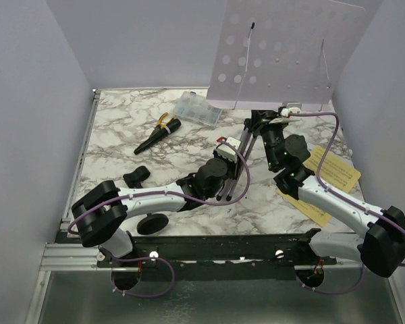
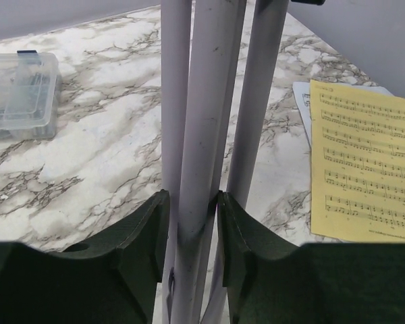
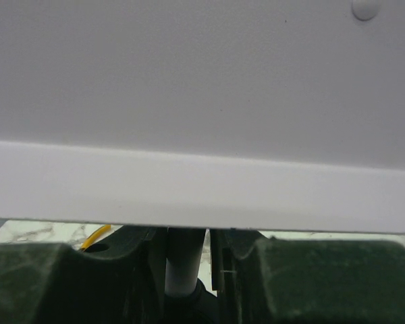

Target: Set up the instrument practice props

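Left gripper (image 2: 192, 219) clamped on music stand (image 1: 277, 54) tripod legs (image 2: 204, 101); right gripper (image 3: 187, 256) clamped on its post (image 3: 183, 268).

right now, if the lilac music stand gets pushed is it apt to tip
Probably top-heavy: the music stand has a wide punched panel on thin legs. They look bunched, so a push likely tips it. Their smooth finish may slip in a grip.

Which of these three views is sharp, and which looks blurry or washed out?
Top external: even light and sharp throughout, though the lilac music stand looks washed pale. Left wrist: the tripod legs are slightly soft up close, while the yellow sheet music is crisp enough to show staves. Right wrist: the stand fills the frame, blurred and featureless.
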Tool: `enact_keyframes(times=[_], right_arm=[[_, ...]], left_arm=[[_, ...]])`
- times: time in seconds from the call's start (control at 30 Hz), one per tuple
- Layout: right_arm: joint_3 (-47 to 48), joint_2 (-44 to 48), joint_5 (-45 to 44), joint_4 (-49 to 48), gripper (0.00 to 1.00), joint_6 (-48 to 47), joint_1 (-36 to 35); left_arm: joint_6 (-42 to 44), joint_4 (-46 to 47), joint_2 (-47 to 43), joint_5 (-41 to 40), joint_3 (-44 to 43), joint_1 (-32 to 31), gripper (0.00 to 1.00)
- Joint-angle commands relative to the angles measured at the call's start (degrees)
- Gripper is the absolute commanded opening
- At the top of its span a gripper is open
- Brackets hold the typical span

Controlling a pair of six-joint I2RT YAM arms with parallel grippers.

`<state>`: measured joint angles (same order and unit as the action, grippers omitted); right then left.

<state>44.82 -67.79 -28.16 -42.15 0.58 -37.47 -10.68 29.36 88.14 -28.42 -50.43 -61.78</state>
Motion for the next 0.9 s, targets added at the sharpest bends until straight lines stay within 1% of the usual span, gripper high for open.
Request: enact_keyframes(times=[0.0,0.1,0.2,0.33,0.4,0.5,0.63,0.7,0.77,0.87], right_arm=[[6.25,5.35,2.63,-7.76,0.01,-4.40,0.26],[7.27,5.85,4.60,-7.78,0.01,-2.78,0.23],[8.73,5.71,4.89,-8.20,0.01,-2.33,0.21],[11.11,6.21,7.40,-9.64,0.01,-5.06,0.25],[12.47,6.45,8.41,-10.89,0.01,-6.98,0.21],[14.03,6.67,11.74,-12.26,0.00,-10.89,0.22],[10.07,6.81,21.91,-22.19,0.01,-17.44,0.23],[10.44,6.86,25.53,-20.79,0.01,-17.33,0.21],[9.45,6.94,29.82,-21.69,0.01,-17.92,0.21],[7.69,7.45,32.16,-21.40,0.01,-18.15,0.21]], left_arm=[[2.83,-3.44,0.07,-2.67,-0.21,1.03,0.38],[3.98,-3.35,1.11,-1.92,-1.27,1.06,0.30],[5.07,-3.44,1.77,-1.96,-1.24,1.05,0.11],[5.35,-3.35,2.03,-2.88,1.20,1.05,0.00],[4.66,-3.44,1.78,-3.28,2.67,1.12,0.00],[4.69,-3.35,0.86,-0.67,4.86,1.44,0.00],[4.44,-4.42,0.53,4.17,6.09,2.61,0.00],[3.30,-5.37,0.21,8.45,6.70,3.75,0.00],[2.30,-6.63,0.02,13.79,6.91,5.11,0.00],[2.13,-10.43,0.16,17.21,6.13,6.04,0.00]])
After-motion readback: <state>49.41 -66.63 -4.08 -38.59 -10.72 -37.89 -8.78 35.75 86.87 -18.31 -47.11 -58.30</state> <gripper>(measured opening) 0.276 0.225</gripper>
